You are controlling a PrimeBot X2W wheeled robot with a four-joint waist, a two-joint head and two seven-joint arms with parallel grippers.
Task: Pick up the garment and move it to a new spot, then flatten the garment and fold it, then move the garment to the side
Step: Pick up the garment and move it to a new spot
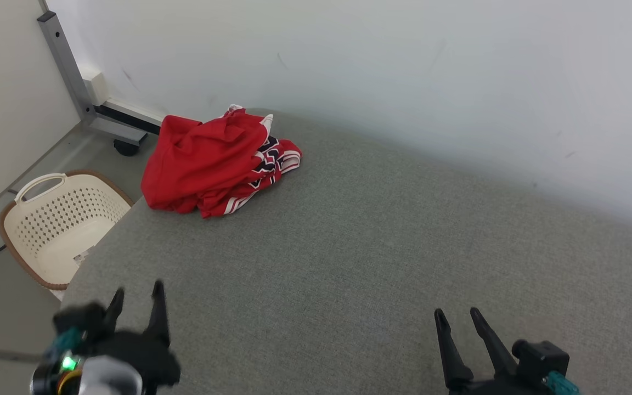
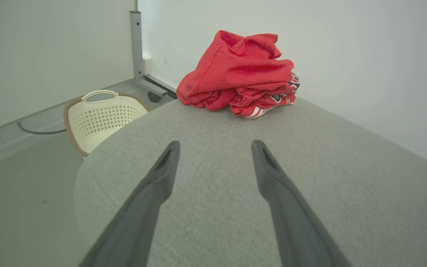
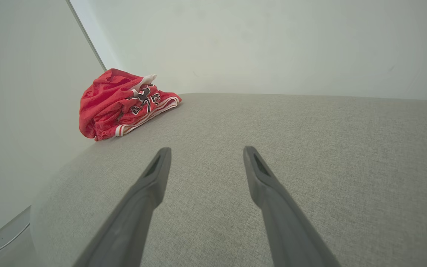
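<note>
Red garment (image 1: 206,162) bears unreadable black lettering.

You've got the garment (image 1: 214,162) up at eleven o'clock: a red jersey with white stripes and black lettering, bunched in a crumpled heap, not yet flattened, sitting on the far corner of the grey table (image 1: 349,247), right by its edge.

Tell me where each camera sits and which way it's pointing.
Head view: up high, looking down across the grey table toward the red garment at its far left; left gripper and right gripper show at the bottom.
Left wrist view: low over the table, facing garment and basket; own open fingers show.
Right wrist view: low, facing the garment; own open fingers.
All three share the garment.
</note>
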